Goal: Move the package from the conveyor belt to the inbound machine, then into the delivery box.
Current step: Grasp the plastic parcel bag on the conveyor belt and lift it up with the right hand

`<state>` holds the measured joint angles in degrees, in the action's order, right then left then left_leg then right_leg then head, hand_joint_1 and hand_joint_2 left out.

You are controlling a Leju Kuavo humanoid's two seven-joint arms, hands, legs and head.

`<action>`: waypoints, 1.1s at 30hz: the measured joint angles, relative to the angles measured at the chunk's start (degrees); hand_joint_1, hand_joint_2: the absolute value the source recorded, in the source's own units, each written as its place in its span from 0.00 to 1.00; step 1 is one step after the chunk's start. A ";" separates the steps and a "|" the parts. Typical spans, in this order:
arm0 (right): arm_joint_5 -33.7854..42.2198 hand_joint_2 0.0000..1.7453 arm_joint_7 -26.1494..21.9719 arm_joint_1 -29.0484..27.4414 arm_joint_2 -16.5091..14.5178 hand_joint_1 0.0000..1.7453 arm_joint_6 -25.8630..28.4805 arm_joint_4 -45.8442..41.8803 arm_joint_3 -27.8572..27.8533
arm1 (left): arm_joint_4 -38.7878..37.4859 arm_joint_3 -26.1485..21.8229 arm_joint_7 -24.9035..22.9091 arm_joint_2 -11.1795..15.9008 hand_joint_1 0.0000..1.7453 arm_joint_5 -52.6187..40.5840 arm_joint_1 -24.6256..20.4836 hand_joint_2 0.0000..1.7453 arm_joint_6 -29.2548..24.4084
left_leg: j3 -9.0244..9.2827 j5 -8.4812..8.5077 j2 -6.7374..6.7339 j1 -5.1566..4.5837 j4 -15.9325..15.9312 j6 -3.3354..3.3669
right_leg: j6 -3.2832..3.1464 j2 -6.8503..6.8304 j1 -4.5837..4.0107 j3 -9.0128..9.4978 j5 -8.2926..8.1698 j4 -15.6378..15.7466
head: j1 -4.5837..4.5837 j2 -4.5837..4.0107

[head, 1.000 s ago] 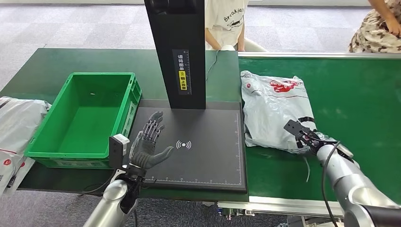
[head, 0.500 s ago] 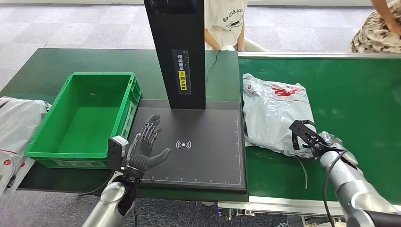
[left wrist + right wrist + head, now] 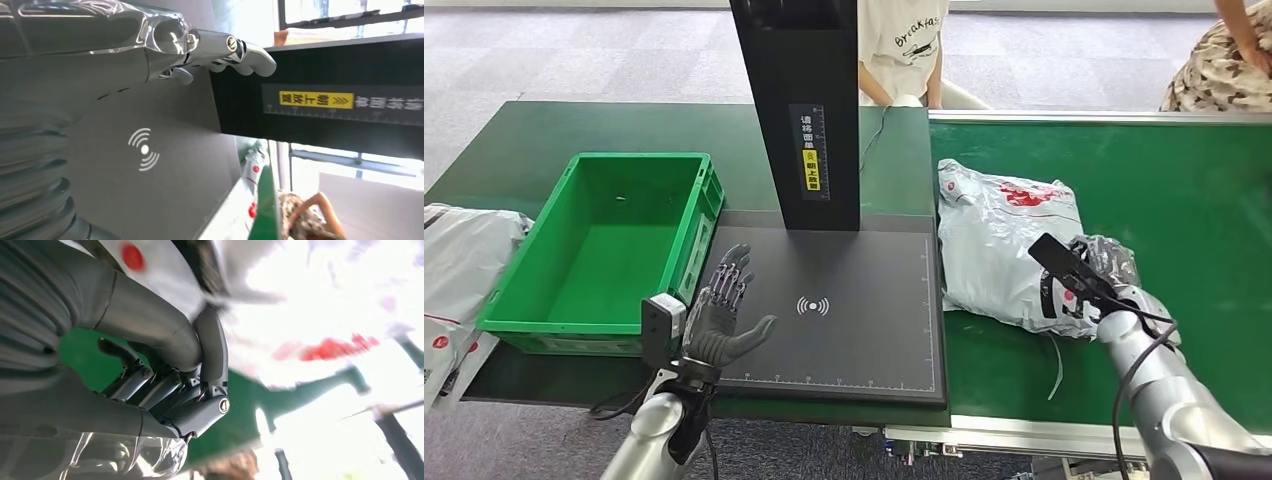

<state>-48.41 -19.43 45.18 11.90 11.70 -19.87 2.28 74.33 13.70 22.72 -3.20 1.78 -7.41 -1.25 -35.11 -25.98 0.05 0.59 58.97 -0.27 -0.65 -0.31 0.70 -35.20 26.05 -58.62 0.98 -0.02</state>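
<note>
I have my right hand (image 3: 1092,272) at the near right corner of the package (image 3: 1004,240), fingers curled together on that corner; the right wrist view shows them folded tight against the plastic, so I judge it a grip. The package lies on the belt (image 3: 1184,200), its left edge just beside the scanner pad (image 3: 844,300), its long axis running away from me. The pad is directly to its left, across one low edge. My left hand (image 3: 722,318) hovers over the pad's left part, fingers apart, holding nothing (it may have to clear off). The black post (image 3: 799,110) blocks the far end of the pad, and the green bin (image 3: 604,250) sits just left of it.
</note>
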 joint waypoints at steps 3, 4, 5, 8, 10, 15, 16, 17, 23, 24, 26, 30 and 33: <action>2.26 1.00 -6.60 -0.14 -0.95 0.53 6.59 -2.31 -0.87 | 1.16 -0.26 0.04 -0.15 0.00 -0.17 0.69 1.00 -0.28 | 0.00 0.00 -0.01 0.00 -0.01 0.00 | 0.00 0.01 0.00 0.00 0.00 -0.01 | -0.01 0.00; 3.11 1.00 -8.60 -0.23 -1.32 0.28 8.42 -3.17 -1.23 | 1.41 -0.31 0.05 -0.20 0.00 -0.19 0.80 1.00 -0.41 | 0.00 0.00 -0.02 0.00 -0.01 0.00 | 0.00 0.02 0.00 0.00 0.00 -0.01 | -0.01 0.00; 3.85 1.00 -10.13 -0.30 -1.69 0.03 9.84 -4.05 -1.60 | 1.62 -0.34 0.07 -0.23 0.00 -0.19 0.87 1.00 -0.53 | 0.01 0.00 -0.03 0.00 -0.01 0.00 | 0.00 0.02 0.00 0.00 0.00 -0.01 | 0.00 0.00; 4.19 1.00 -9.50 -0.31 -2.55 0.00 10.04 -5.73 -2.23 | 1.91 -0.37 0.08 -0.35 0.00 -0.19 0.95 1.00 -0.65 | 0.01 0.00 -0.03 0.00 -0.01 0.00 | 0.00 0.02 0.00 0.00 0.00 0.00 | 0.01 0.00; 2.88 1.00 -3.96 0.02 -2.96 0.00 5.86 -5.86 -2.34 | 1.93 -0.37 0.14 -0.45 0.00 -0.19 0.95 1.00 -0.63 | 0.01 0.01 -0.01 -0.01 -0.01 0.00 | 0.00 0.00 0.00 0.00 0.00 0.00 | 0.00 0.00; -0.85 1.00 11.47 2.48 -3.09 0.00 -8.69 -2.83 -1.87 | 1.70 -0.22 0.63 -0.49 0.00 0.15 0.32 1.00 0.30 | 0.02 0.01 -0.04 -0.03 0.01 -0.01 | 0.00 0.02 0.00 0.00 -0.02 0.02 | 0.00 0.00; -1.57 1.00 14.17 3.01 -3.07 0.00 -11.52 -2.06 -1.63 | 1.53 -0.08 0.67 -0.49 0.00 0.32 -0.01 1.00 0.48 | 0.02 0.01 -0.03 -0.03 0.02 -0.01 | 0.00 0.02 0.00 0.00 -0.02 0.02 | 0.00 0.00; -2.35 1.00 16.57 3.46 -3.03 0.00 -14.09 -1.32 -1.34 | 1.32 0.10 0.70 -0.49 0.00 0.49 -0.35 1.00 0.61 | 0.02 0.01 -0.03 -0.03 0.02 -0.01 | 0.00 0.02 0.00 0.00 -0.02 0.02 | 0.01 0.00; -6.29 1.00 23.96 4.62 -2.96 0.00 -21.50 1.57 1.03 | -0.21 1.37 0.91 -0.53 0.00 0.85 -1.89 1.00 0.77 | 0.01 0.00 -0.03 -0.02 0.02 0.00 | -0.01 0.03 0.00 -0.01 -0.02 0.02 | 0.00 0.00; -6.98 1.00 24.29 4.67 -2.96 0.00 -21.74 1.84 1.50 | -0.42 1.55 0.96 -0.55 0.00 0.86 -2.01 1.00 0.75 | 0.01 0.00 -0.03 -0.02 0.02 0.00 | -0.01 0.03 0.00 -0.02 -0.01 0.02 | 0.00 0.00; -8.35 1.00 24.41 4.70 -2.96 0.00 -21.88 2.25 2.58 | -0.72 1.71 0.96 -0.57 0.00 0.93 -2.20 1.00 0.66 | 0.01 0.00 -0.03 -0.02 0.02 0.00 | -0.01 0.03 0.00 -0.02 -0.01 0.02 | 0.00 0.00; -8.53 1.00 23.69 4.63 -3.05 0.00 -24.25 3.06 3.94 | -1.28 1.82 0.32 -0.57 0.00 1.28 -3.14 1.00 0.39 | 0.01 0.01 -0.03 -0.01 0.01 -0.01 | -0.01 0.03 0.00 -0.02 -0.01 0.01 | 0.00 0.00; -6.46 1.00 22.70 4.35 -3.25 0.00 -27.84 3.59 4.02 | -2.07 2.10 0.08 -0.56 0.00 1.46 -4.04 1.00 0.40 | 0.02 0.01 -0.03 -0.01 0.01 -0.01 | -0.01 0.03 0.00 -0.02 -0.01 0.01 | -0.01 0.00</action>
<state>-54.87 3.27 49.53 8.65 -16.14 -16.28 6.30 72.26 15.80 22.80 -3.76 3.24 -11.45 -0.85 -35.09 -25.97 0.02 0.58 58.98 -0.28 -0.66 -0.28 0.69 -35.22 26.04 -58.61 0.97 -0.02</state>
